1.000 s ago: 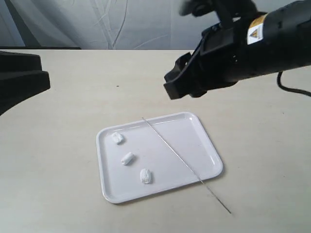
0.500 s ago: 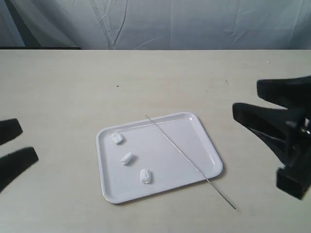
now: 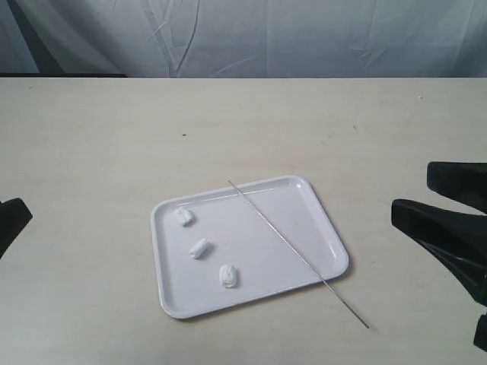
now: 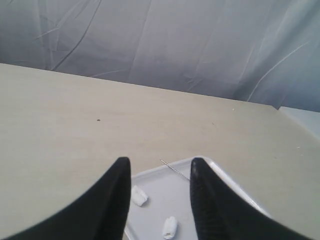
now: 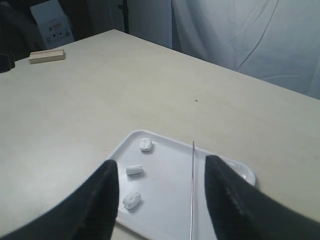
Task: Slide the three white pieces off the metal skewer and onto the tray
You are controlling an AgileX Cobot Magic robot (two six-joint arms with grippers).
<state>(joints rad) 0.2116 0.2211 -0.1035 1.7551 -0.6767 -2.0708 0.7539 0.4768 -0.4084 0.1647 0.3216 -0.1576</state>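
Partly open, left fingers [image 4: 110, 210] and right fingers [image 5: 97, 205] grip nothing, clear of the tray [image 3: 251, 266].

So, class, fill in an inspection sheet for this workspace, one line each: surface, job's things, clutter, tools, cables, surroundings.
Surface: beige table.
Job's things: white tray; three white pieces lying loose in it, apart; metal skewer bare, lying diagonally across the tray, one end past the rim.
Clutter: small wooden block near a table corner.
Tools: left tool open, empty; right tool open, empty.
Cables: nothing seen.
Surroundings: pale cloth backdrop.
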